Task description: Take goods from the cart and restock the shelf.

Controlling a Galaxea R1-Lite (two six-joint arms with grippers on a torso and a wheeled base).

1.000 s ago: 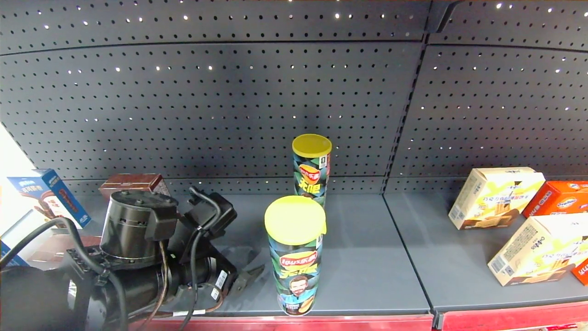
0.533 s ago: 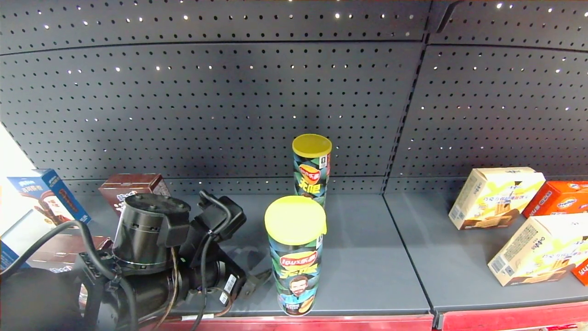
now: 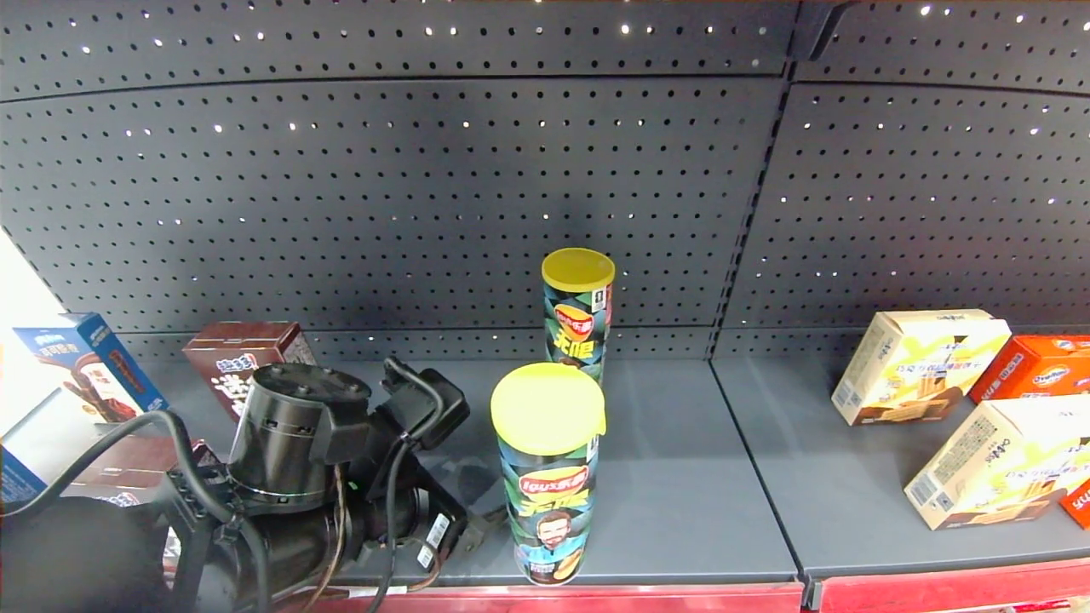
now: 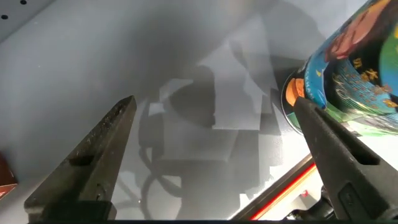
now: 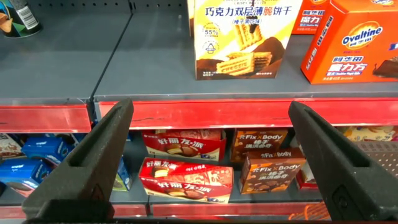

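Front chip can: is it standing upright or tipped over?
Upright. The front chip can stands on its base near the front edge of the shelf, its yellow lid on top.

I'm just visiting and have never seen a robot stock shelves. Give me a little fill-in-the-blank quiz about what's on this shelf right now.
The front can and the back can each have a ____ lid.
The left claw, beside the front can, is ____ and holds nothing.
The orange box lies to the robot's ____ of the cans.
The shelf has a front strip coloured ____.
Missing words: yellow, open, right, red.
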